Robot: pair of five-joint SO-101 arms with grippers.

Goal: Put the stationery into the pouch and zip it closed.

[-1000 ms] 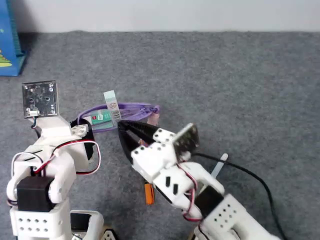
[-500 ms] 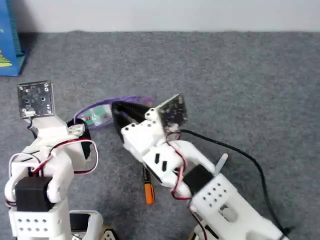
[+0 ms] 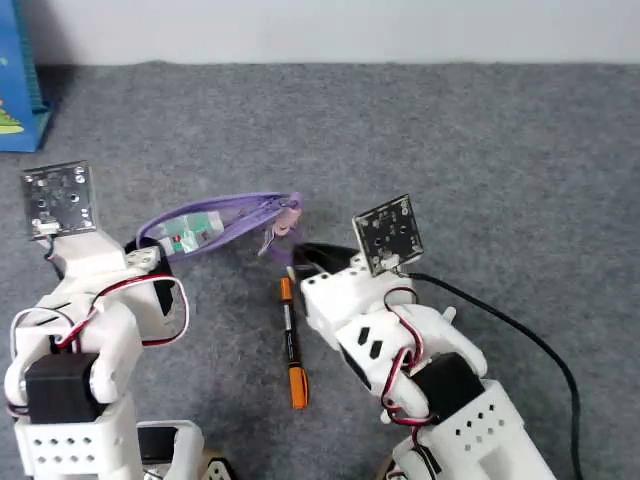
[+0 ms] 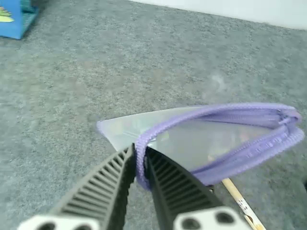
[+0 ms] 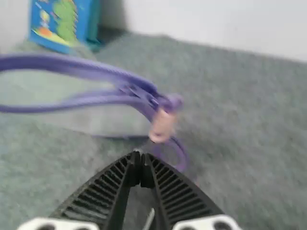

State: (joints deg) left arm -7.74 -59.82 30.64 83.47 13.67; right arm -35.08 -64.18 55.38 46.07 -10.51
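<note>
A clear pouch with a purple zipper lies on the grey carpet, its mouth gaping and a green-labelled item inside. My left gripper is shut on the pouch's left end; in the left wrist view its jaws pinch the purple zipper edge of the pouch. My right gripper is shut, with nothing in it, just short of the pouch's right end. In the right wrist view its tips sit right below the pink zip pull. An orange pen lies on the carpet in front of the pouch.
A blue box stands at the far left by the white wall, and it is also in the right wrist view. Open grey carpet stretches behind and to the right of the pouch. A black cable trails from the right arm.
My right arm has drawn back from over the pouch toward its right end, uncovering the orange pen. A whitish item went from standing at the pouch's mouth to lying inside. The left arm shifted slightly left.
</note>
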